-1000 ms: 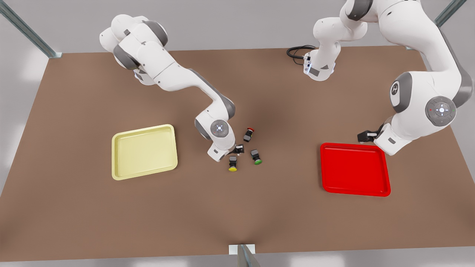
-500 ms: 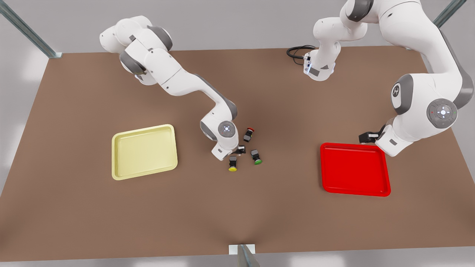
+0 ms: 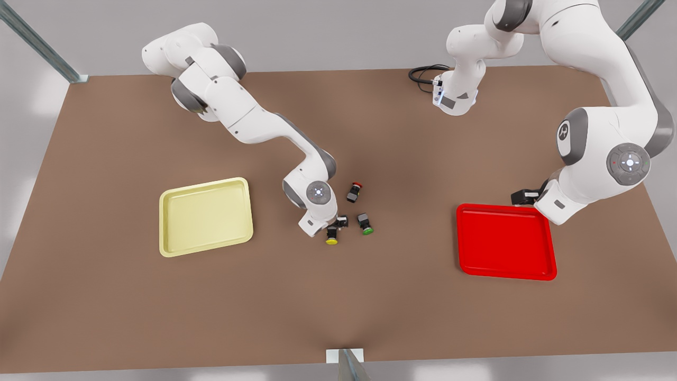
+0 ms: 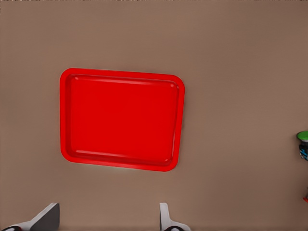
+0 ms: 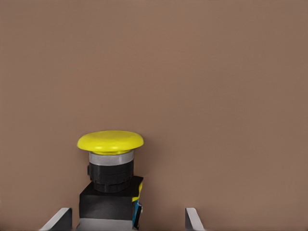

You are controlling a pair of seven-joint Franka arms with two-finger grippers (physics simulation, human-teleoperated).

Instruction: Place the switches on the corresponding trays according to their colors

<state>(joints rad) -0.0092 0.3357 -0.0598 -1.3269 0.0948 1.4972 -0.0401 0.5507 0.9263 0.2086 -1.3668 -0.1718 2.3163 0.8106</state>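
The yellow switch (image 3: 331, 236) (image 5: 110, 168) lies on its side at the table's middle. My right gripper (image 3: 335, 223) (image 5: 126, 222) is low over it and open, its fingers flanking the dark body without closing. The red switch (image 3: 353, 192) and the green switch (image 3: 365, 224) (image 4: 302, 136) lie just beyond it toward the front view's right. The pale yellow tray (image 3: 206, 217) sits at the front view's left. The red tray (image 3: 505, 241) (image 4: 120, 120) sits at the right. My left gripper (image 3: 521, 197) (image 4: 107, 222) hangs open by its far edge, holding nothing.
A coiled black cable (image 3: 423, 74) lies at the back by the arm base. A metal bracket (image 3: 345, 359) stands at the table's near edge, and frame posts (image 3: 42, 45) rise at the back corners. Bare brown tabletop lies between the trays and the switches.
My right gripper has come forward and down over the yellow switch's body. The left arm has barely shifted. The switches and trays have not moved.
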